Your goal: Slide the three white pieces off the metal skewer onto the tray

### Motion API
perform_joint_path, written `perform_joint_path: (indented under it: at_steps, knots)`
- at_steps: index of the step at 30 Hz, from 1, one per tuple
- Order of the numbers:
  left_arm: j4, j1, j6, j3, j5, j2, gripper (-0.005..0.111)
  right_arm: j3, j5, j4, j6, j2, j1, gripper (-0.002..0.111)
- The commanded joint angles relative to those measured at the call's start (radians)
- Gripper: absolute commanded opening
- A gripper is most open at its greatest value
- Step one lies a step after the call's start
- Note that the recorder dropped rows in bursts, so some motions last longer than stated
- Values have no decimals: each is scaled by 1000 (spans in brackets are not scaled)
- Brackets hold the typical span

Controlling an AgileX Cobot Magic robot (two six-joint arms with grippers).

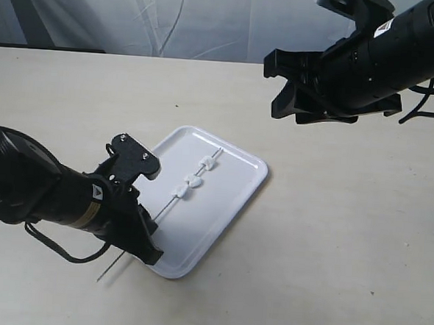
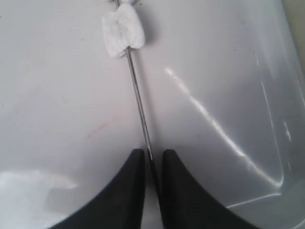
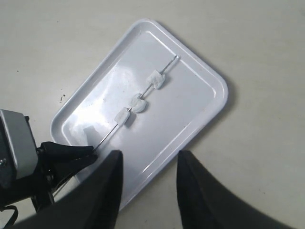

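Lower left of the exterior view: the metal skewer [image 2: 138,100] is near one end between the jaws of the left gripper [image 2: 151,157], still closing on it. At frame centre, three white pieces [image 3: 138,103] are counted, all threaded on the skewer over the tray [image 3: 200,114]. None is off, so all sliding is judged left. One skewer, one tray. Upper right: the right gripper [image 3: 148,155] is spread, empty, well above.

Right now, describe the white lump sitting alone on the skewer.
Find the flat white rectangular plastic tray; a thin grey metal skewer runs across it. Of three white lumps threaded on, the lone lump sits nearest the free tip, apart from the close pair.
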Motion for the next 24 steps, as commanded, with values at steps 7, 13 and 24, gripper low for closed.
perform_joint_path:
  at_steps: [7, 13, 24]
  knots:
    - [2, -5, -7, 10, -23, 23, 0, -8, -11, -1, 0, 0, 3, 37]
    - [2, -5, -41, 10, -20, 21, 0, -8, 6, -18, -6, 0, 3, 37]
    - [2, -5, -99, 68, -33, -153, 0, -6, 68, -6, -32, 0, 3, 37]
